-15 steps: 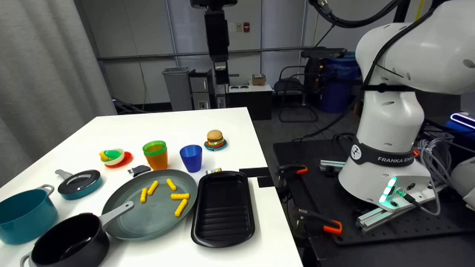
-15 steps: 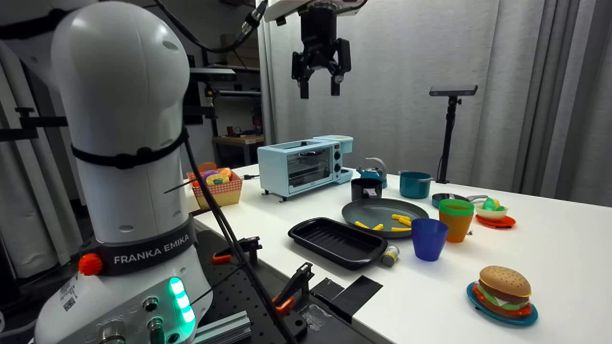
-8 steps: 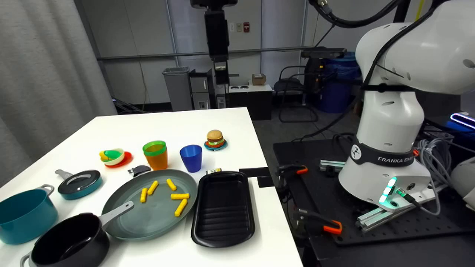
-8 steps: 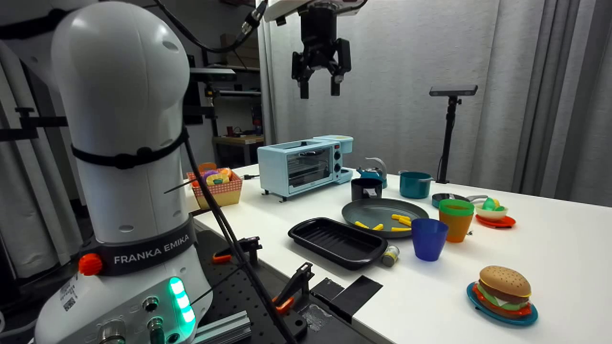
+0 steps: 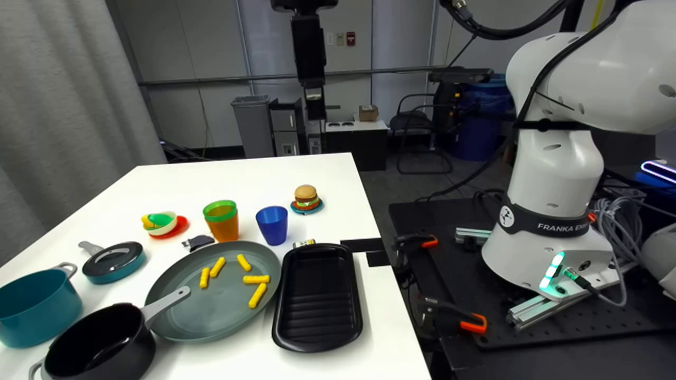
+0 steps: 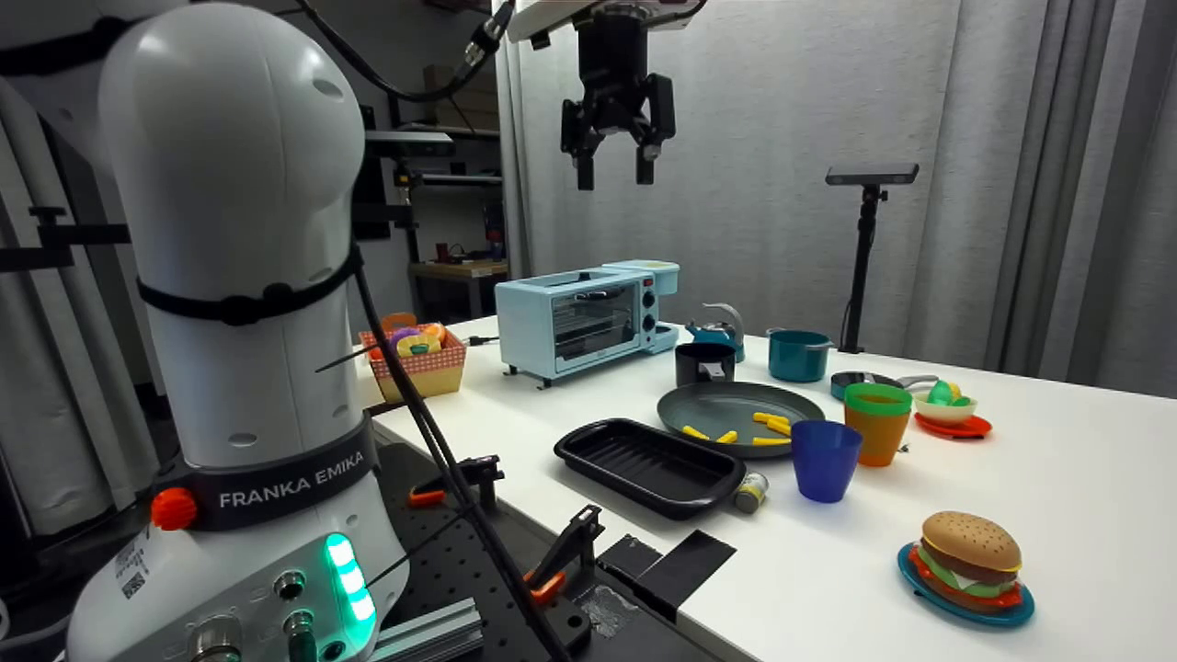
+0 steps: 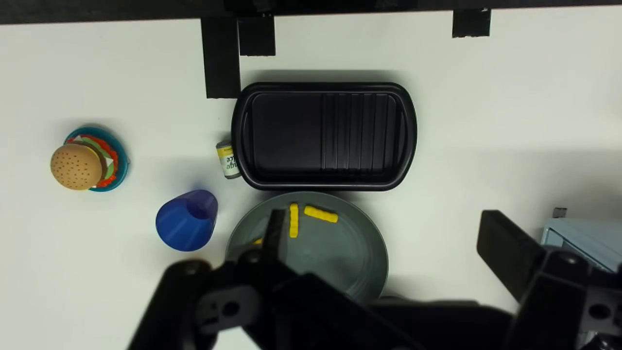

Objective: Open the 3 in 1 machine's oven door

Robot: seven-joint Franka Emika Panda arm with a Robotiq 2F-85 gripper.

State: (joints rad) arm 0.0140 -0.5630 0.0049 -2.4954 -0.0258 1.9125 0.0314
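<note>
Oven door [image 6: 594, 329] is sitting closed on the blue machine [image 6: 524, 331] on the bench [image 6: 1085, 460]; I am hovering high, hand [image 6: 615, 174] spread and holding nothing, presumably for clearing the black tray [image 6: 634, 462].

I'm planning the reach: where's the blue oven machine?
In an exterior view, the oven machine stands between the checkered basket at left and the kettle at right.

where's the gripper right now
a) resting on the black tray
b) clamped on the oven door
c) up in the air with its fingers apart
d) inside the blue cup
c: in an exterior view the gripper hangs above the table, its fingers spread with nothing between them, and the oven door is below, not touched by it.
</note>
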